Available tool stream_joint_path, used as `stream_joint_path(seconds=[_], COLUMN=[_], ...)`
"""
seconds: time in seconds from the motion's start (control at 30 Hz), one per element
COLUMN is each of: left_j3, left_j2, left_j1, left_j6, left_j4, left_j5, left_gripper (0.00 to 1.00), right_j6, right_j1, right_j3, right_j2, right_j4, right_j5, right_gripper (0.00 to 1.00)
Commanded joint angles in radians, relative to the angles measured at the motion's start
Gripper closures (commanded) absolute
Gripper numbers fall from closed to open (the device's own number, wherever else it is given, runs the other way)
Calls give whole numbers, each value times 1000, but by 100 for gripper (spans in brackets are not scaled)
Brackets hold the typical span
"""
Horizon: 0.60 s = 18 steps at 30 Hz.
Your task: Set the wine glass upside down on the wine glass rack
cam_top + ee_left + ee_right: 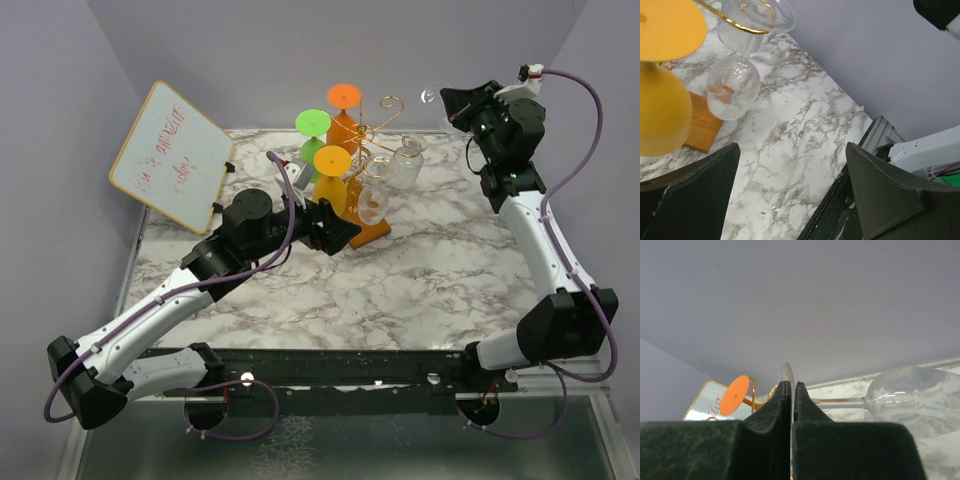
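Marble table [400,280], clear wine glass [910,400], foot pinched in right tool [792,390]

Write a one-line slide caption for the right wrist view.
Right end effector pinches the clear wine glass by its foot, stem lying sideways.

Soft, even, diffuse light, all three views bright. Faint shadows on the marble table [430,290]. Small highlights on the wine glass [905,400] bowl. Right wrist view: near fingers [760,445] dark, slightly soft. Top view grainy, low detail; writing on the far-left whiteboard [172,157] unreadable.
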Motion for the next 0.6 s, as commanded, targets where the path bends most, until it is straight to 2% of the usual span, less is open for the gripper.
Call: stream_joint_path(seconds=[0.0,0.1,0.23,0.57], left_j3=[-24,-27,-33,-29], left_j2=[-45,-60,-74,-72], left_j1=[-1,-1,-2,-2], left_j6=[43,48,52,43], left_j4=[-48,-55,-71,-95], left_j5=[-84,-100,-145,-176], left_gripper=[13,13,13,13], right_j6=[38,48,-31,-48], right_j1=[5,37,118,192], right_j3=[135,219,332,536], right_j2=[116,204,294,485], right_j4=[196,198,168,120], right_j5=[-119,-133,-107,-137], right_gripper=[99,99,99,99])
